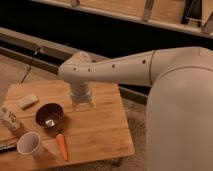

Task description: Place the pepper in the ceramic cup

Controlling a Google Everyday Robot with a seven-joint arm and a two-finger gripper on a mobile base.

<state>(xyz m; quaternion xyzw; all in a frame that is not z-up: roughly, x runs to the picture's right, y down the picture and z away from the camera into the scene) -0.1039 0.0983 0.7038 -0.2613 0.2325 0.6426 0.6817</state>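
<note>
Reach step, grasp not yet made: the claw (82, 104) hangs over the worktop (102, 131) beside the dark bowl (49, 115), its state not determinable, while the pepper (62, 146) lies flat just right of the ceramic cup (30, 144); the next move likely requires moving toward the front edge and lowering onto the pepper.

It looks like a lab or test room. A low wooden table (100, 135) stands on carpet (12, 72), a black cable (31, 64) trails at ten o'clock, and a dark wall (100, 30) spans twelve o'clock. The gripper (82, 106) hangs over the table.
</note>
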